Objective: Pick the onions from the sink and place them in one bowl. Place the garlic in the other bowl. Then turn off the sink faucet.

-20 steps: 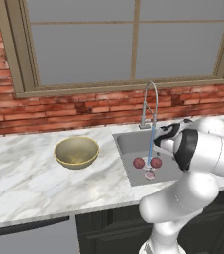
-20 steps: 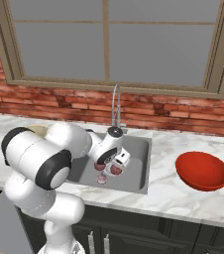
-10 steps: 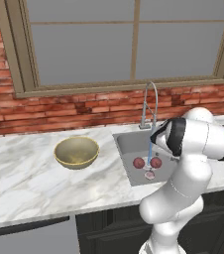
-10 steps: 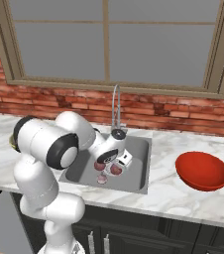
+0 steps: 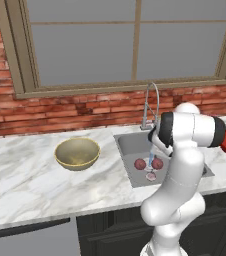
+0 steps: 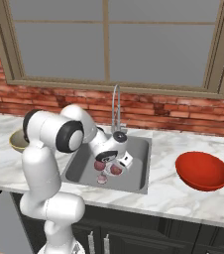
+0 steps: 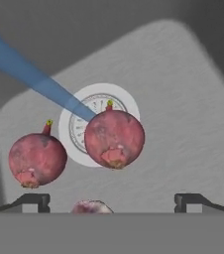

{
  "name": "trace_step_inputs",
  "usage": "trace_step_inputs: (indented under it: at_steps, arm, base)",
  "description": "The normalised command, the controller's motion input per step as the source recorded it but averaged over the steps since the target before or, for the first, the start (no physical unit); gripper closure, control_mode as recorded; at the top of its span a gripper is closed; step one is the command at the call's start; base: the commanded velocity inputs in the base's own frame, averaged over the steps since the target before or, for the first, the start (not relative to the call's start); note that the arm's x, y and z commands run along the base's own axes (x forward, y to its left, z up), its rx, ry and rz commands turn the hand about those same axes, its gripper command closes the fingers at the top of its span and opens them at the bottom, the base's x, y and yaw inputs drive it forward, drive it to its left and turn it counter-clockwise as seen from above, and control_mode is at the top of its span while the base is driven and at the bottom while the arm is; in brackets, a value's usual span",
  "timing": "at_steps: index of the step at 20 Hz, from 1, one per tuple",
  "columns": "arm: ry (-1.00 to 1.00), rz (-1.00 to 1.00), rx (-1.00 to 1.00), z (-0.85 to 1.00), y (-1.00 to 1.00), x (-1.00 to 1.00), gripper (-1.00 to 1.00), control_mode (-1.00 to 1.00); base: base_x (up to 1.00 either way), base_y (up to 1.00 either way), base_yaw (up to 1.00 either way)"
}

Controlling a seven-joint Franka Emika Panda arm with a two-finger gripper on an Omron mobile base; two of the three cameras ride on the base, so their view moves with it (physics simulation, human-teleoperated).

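Brick wall and a big window stand behind the marble tabletop [image 5: 25, 185]. The grey sink [image 7: 183, 99] is smooth and wet, with water [image 7: 34, 79] running from the faucet [image 5: 152, 102]. My fingers [image 7: 111, 201] are spread wide and hold nothing. They hang over the sink.

One onion [image 7: 115, 139] sits on the drain, at 12 o'clock from me. The other onion [image 7: 37, 159] is at 10 o'clock. The garlic [image 7: 91, 207] peeks up just below, near my tips.

I think the onions are firm, round and slippery when wet, and may roll. I would pinch one across its fat middle.

The tan bowl [image 5: 77, 153] and the red bowl [image 6: 203, 170] wait on the tabletop, one each side of the sink.
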Motion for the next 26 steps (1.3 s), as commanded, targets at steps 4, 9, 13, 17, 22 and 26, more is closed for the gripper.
trace_step_inputs:
  at_steps: [4,9,13,17,22,26]
  arm:
    - [0.00,0.00,0.02,-0.28,-0.02,0.22,-1.00,-1.00]
    - [0.00,0.00,0.01,-0.25,0.00,0.27,-1.00,-1.00]
    - [0.00,0.00,0.01,-0.20,0.00,0.29,-1.00,-1.00]
    - [0.00,0.00,0.00,-0.18,0.00,0.21,-1.00,-1.00]
    - [0.00,0.00,0.00,-0.18,0.00,0.18,-1.00,-1.00]
    - [0.00,0.00,0.00,-0.18,0.00,0.12,-1.00,-1.00]
  base:
    - [0.00,0.00,0.00]
    - [0.00,0.00,0.00]
    - [0.00,0.00,0.00]
    - [0.00,0.00,0.00]
    - [0.00,0.00,0.00]
    - [0.00,0.00,0.00]
